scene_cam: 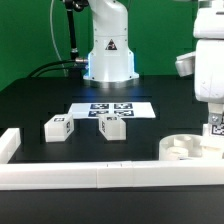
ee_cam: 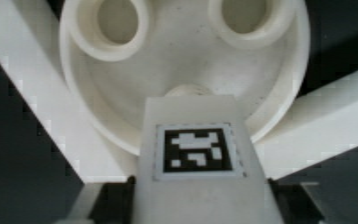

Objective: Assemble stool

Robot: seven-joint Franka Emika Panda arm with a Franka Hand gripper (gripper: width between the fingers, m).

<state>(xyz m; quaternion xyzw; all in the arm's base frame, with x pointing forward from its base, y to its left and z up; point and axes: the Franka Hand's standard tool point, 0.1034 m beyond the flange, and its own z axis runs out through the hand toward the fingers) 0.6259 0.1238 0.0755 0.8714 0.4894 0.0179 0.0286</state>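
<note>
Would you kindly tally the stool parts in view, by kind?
Seat: 1
Leg: 3
Total: 4

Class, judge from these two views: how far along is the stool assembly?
Done: no leg visibly fitted to the seat. In hand: the claw holds one tagged leg over the seat. Left: seating it, plus two loose legs on the table.
</note>
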